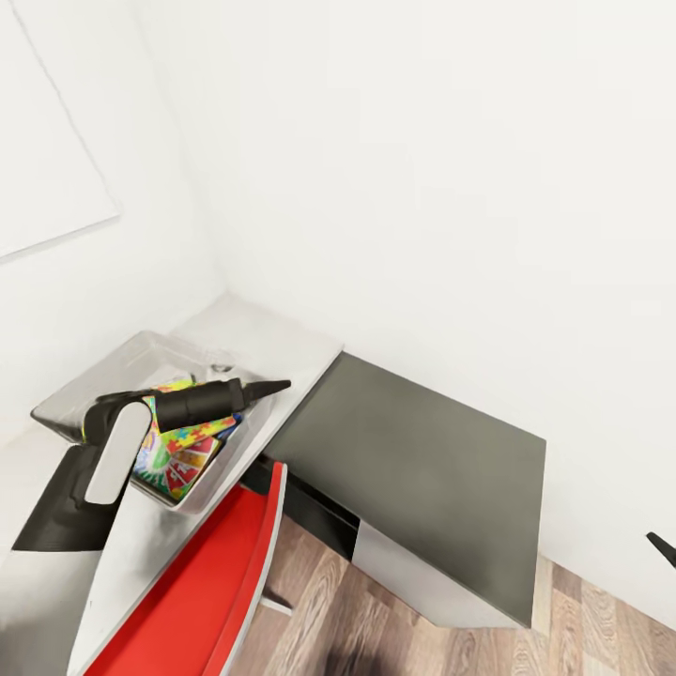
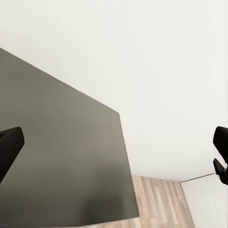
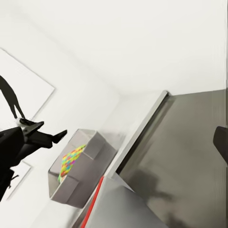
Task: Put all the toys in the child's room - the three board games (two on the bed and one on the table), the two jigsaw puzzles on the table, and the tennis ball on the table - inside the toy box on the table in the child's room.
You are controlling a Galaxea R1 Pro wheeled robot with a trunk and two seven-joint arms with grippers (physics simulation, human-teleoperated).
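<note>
Head view: the left gripper (image 1: 268, 387) hangs over the toy box (image 1: 122, 361), which sits on the pale table (image 1: 282, 343) at the left and holds colourful toys (image 1: 174, 455). Its fingers (image 2: 9, 147) are spread wide, released. Whether the right gripper (image 1: 662, 547) is released or clenched, I cannot tell.

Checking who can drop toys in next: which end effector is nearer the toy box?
Left. The left end effector hangs over the toy box; the right end effector is far off, past the dark cabinet.
</note>
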